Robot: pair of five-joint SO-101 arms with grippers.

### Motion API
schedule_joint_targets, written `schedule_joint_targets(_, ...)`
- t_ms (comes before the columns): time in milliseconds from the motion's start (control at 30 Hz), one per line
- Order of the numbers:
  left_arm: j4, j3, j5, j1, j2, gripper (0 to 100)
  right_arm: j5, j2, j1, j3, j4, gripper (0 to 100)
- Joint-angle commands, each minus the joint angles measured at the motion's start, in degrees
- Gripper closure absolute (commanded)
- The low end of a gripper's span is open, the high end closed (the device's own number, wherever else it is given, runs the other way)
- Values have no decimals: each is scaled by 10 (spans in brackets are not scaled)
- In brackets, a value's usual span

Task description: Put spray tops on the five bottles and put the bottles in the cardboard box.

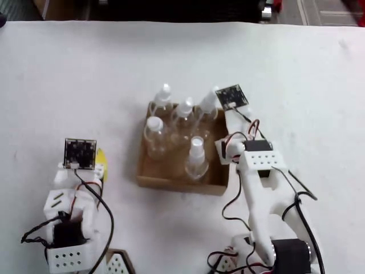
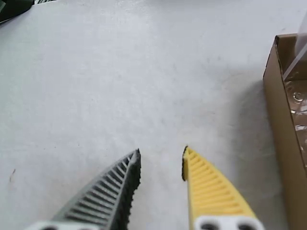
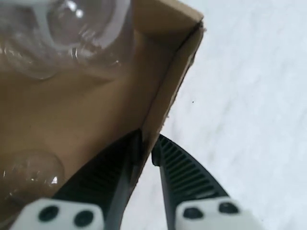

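The cardboard box (image 1: pixel 171 182) sits mid-table with several clear bottles upright inside, each with a white spray top; one bottle (image 1: pixel 197 154) stands at the front and another (image 1: pixel 208 104) leans at the far right corner. My right gripper (image 3: pixel 146 146) straddles the box's right wall (image 3: pixel 177 76), one finger inside and one outside, pinched on the cardboard. A bottle (image 3: pixel 81 28) shows just beyond it. My left gripper (image 2: pixel 160 153) hovers open over bare table, left of the box (image 2: pixel 283 143).
The white table (image 1: pixel 85 74) spreads wide around the box. The right arm's body (image 1: pixel 262 182) runs from the front edge up to the box's right side. The left arm (image 1: pixel 71 228) is near the front left.
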Motion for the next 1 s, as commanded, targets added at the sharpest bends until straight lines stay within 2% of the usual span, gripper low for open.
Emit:
schedule_joint_targets(0, 2, -1, -8, 7, 1, 862, 33, -1, 12, -9, -23, 982)
schedule_joint_targets(700, 2, -1, -8, 7, 1, 862, 84, -1, 23, -8, -76, 982)
schedule_joint_targets(833, 2, -1, -8, 7, 1, 862, 118, -1, 22, -8, -77, 982)
schedule_joint_targets(967, 2, -1, -8, 7, 1, 862, 84, -7, 26, -4, -70, 981)
